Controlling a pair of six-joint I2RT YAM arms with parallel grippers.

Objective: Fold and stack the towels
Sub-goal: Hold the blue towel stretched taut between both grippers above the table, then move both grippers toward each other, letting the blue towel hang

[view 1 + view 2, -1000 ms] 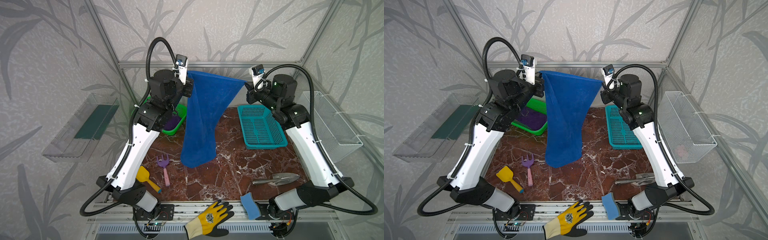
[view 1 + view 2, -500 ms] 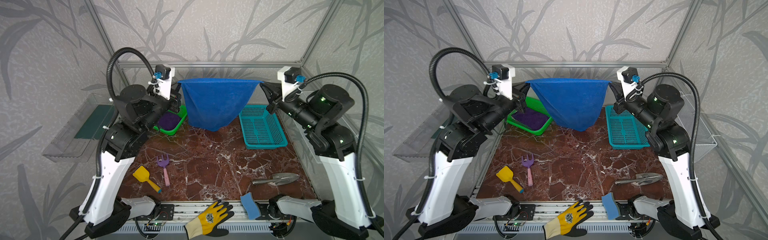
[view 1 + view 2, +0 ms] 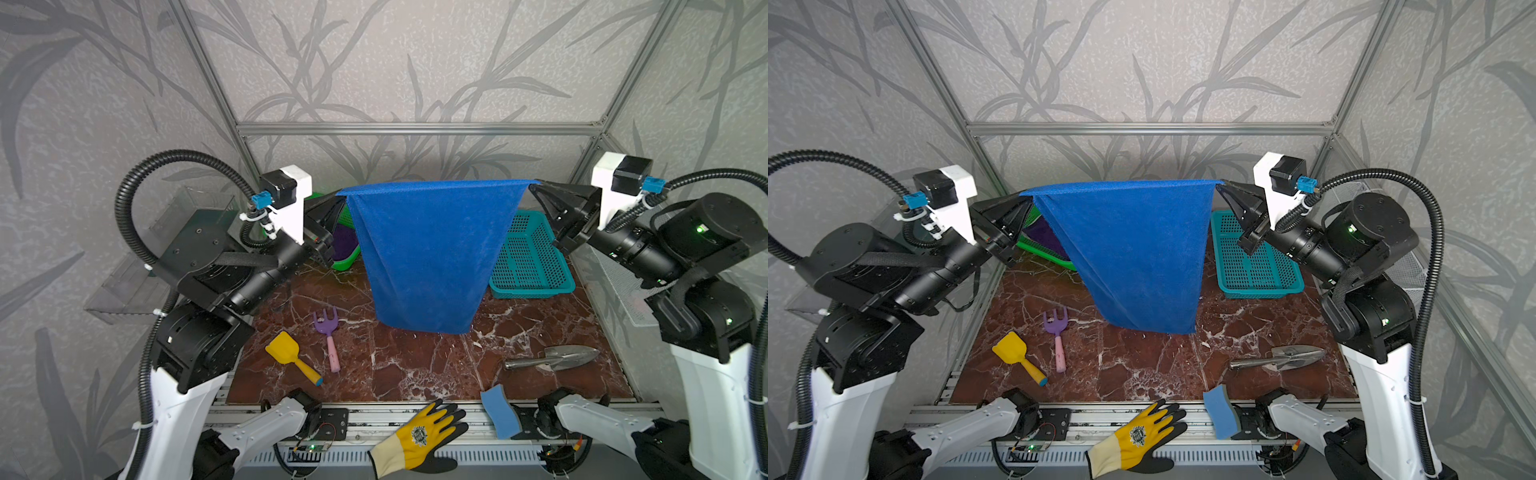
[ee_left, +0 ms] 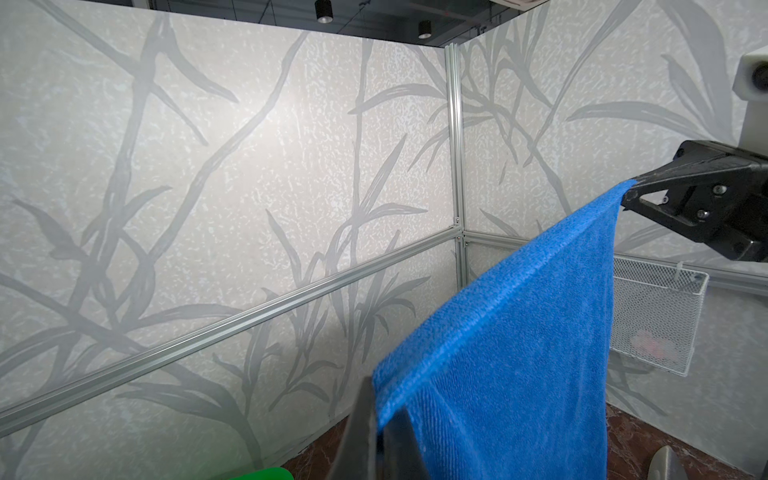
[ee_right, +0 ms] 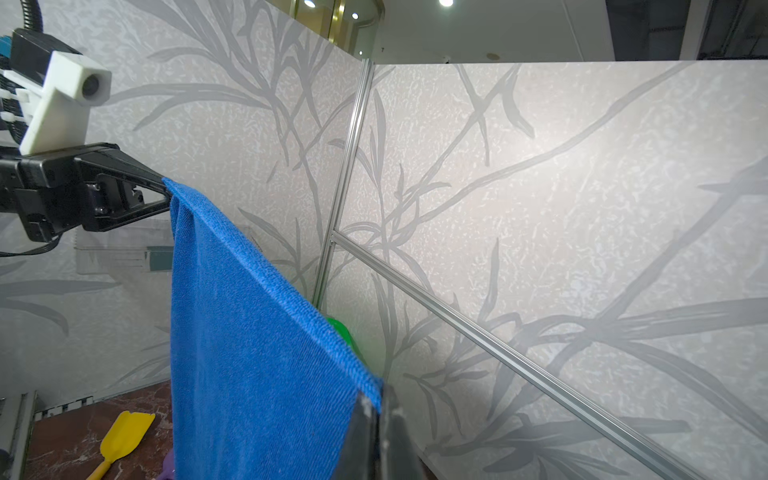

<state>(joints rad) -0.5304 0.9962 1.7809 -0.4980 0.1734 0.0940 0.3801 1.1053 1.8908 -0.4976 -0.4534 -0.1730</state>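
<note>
Top views both show the blue towel (image 3: 432, 257) (image 3: 1133, 257) stretched flat in the air over the back half of the table (image 3: 415, 374), its top edge taut and level and the rest hanging straight down. From above I cannot tell whether the lower edge touches the tabletop.

The left gripper (image 3: 343, 195) (image 3: 1030, 195) has its jaws clamped together on one top corner. The right gripper (image 3: 530, 185) (image 3: 1217, 185) is clamped on the other. Each wrist view shows its own gripper (image 4: 376, 432) (image 5: 376, 415) pinching the hem, with the far one at the other end.

Behind the towel on the left, a purple towel (image 3: 345, 245) lies in a green tray (image 3: 347, 266). On the right stands a teal basket (image 3: 528, 257).

Nearer the front lie a toy rake (image 3: 328, 336) and a yellow scoop (image 3: 291, 357) just beside each other, with a metal trowel (image 3: 552, 357) well apart on the right. A sponge (image 3: 498, 411) and a glove (image 3: 419, 436) rest on the front rail.
</note>
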